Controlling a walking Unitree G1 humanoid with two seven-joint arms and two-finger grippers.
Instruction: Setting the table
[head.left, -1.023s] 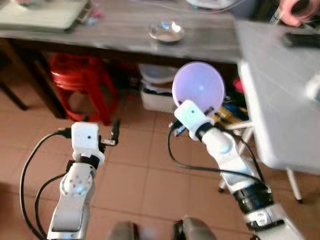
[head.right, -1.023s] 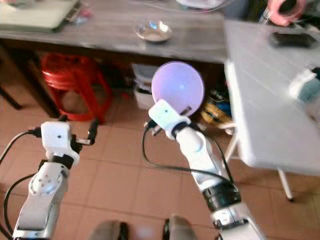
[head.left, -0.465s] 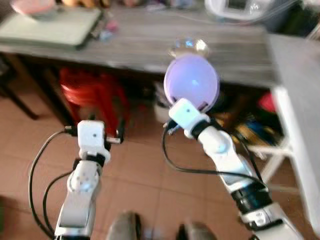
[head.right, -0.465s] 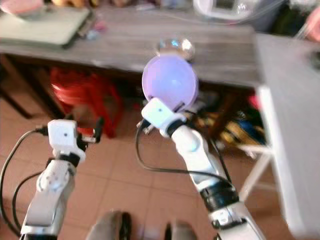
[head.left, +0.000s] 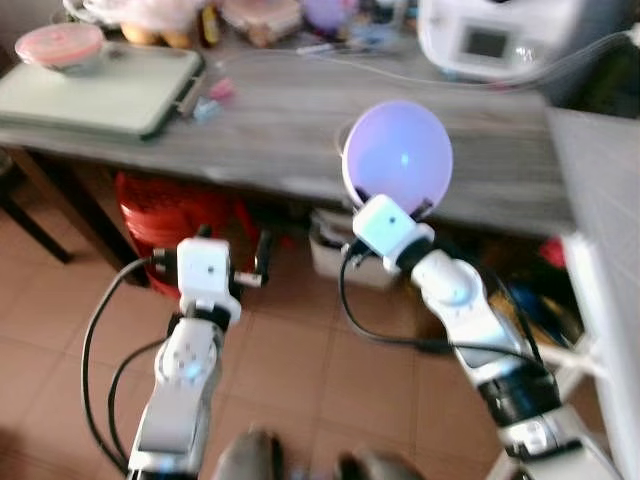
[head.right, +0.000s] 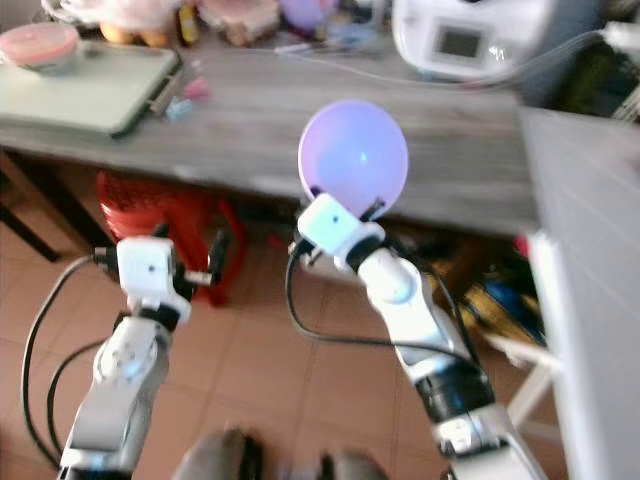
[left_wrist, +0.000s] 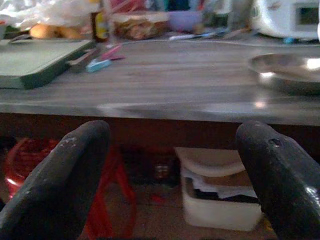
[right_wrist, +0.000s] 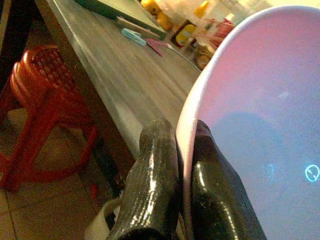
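Note:
My right gripper (head.left: 396, 207) is shut on the lower rim of a round lilac bowl (head.left: 398, 154), holding it upright, tilted, in front of the long wooden table (head.left: 260, 125). In the right wrist view the two fingers (right_wrist: 152, 182) pinch the bowl's edge (right_wrist: 260, 125). My left gripper (head.left: 215, 252) is open and holds nothing, low before the table's front edge. The left wrist view looks between its fingers (left_wrist: 57, 182) across the tabletop to a shallow steel dish (left_wrist: 287, 72).
On the table lie a green board (head.left: 100, 90) with a pink lidded bowl (head.left: 64, 44), small clutter, and a white appliance (head.left: 490, 38). A red stool (head.left: 175, 215) and a white bin (head.left: 335, 250) stand underneath. A white folding table (head.left: 610, 190) is at the right.
The camera has come closer to the wooden table and swung left, so more of its top shows. The bowl stays in my right gripper, now seen against the tabletop.

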